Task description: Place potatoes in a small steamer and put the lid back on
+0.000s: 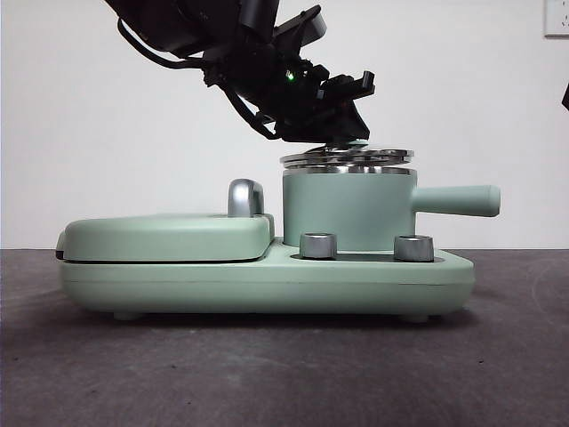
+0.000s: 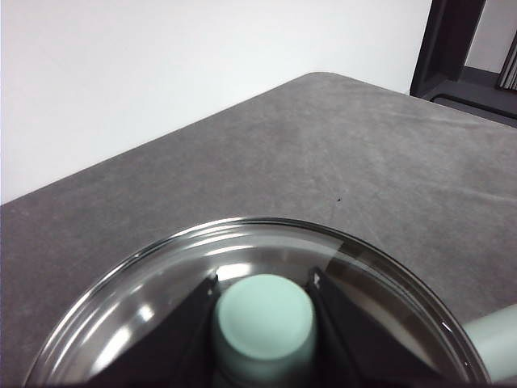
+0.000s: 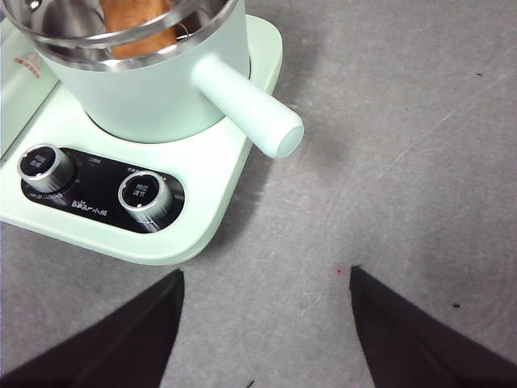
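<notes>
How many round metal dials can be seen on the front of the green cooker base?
2. One dial sits below the small steamer, left of its middle; the other dial is beside it, nearer the handle side. None seems hidden.

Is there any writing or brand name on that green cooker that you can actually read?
"Bear": seems to be the brand mark on the black control panel, below the two steel dials; small and blurred, so uncertain.
Characters after that mark: small, but read "小熊".
Print on the top of each dial: too blurred to read.
Small print above the dials: unreadable.
Small steamer, lid, potato: no text visible.
</notes>
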{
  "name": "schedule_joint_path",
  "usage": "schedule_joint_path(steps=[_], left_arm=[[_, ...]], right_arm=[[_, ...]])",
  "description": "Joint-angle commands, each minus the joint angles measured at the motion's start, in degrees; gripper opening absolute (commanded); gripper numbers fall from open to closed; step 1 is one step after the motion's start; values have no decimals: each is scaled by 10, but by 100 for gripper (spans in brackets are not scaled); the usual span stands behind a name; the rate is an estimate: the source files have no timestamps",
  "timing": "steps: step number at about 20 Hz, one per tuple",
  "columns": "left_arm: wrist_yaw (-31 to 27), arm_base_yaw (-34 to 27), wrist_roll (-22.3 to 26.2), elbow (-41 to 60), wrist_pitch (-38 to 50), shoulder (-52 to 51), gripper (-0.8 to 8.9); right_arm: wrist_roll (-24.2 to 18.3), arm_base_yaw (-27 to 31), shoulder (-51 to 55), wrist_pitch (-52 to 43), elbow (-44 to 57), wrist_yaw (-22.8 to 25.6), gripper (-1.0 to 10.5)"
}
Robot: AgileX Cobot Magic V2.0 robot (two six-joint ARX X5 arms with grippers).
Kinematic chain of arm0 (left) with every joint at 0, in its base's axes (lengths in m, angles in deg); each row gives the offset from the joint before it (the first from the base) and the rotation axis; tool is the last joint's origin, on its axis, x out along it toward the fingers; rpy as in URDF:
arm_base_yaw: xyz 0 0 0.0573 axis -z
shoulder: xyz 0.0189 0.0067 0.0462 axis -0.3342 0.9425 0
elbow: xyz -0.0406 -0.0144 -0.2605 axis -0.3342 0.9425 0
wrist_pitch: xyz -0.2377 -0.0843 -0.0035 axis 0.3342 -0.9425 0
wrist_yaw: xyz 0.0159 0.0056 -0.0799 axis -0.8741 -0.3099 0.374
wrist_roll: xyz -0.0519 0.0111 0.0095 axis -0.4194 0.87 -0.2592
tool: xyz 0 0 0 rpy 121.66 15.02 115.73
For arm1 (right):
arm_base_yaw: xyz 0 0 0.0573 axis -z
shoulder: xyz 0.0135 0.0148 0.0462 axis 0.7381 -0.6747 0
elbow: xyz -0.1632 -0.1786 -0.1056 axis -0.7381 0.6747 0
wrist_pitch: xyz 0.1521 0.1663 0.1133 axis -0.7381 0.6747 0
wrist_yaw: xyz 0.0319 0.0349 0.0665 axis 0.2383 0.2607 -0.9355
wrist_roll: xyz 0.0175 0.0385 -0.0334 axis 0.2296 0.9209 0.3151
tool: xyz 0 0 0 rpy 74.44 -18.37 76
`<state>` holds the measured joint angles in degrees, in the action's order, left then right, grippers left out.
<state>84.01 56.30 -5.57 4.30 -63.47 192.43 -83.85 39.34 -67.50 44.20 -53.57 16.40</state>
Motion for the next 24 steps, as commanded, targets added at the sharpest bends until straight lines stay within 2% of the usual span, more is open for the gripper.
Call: schedule_joint_path(steps=[1, 11, 14, 16, 18, 20, 24], left_arm=[[3, 7, 3, -17, 18, 15, 9], [3, 9, 2, -18, -2, 32, 19], [2, 9, 3, -18, -20, 14, 212], [2, 9, 3, -18, -37, -4, 220], [0, 8, 3, -18, -53, -25, 187], [0, 8, -1, -18, -81, -49, 173], [1, -3, -54, -18, -241, -117, 187]], right_arm=[[4, -2, -8, -5, -3, 1, 320], [4, -2, -10, -6, -3, 1, 320], [4, -2, -10, -6, -3, 0, 320], [4, -2, -10, -6, -3, 0, 320], [4, -2, -10, -5, -3, 0, 320], [4, -2, -10, -3, -3, 0, 320], [4, -2, -10, 3, -3, -3, 320]])
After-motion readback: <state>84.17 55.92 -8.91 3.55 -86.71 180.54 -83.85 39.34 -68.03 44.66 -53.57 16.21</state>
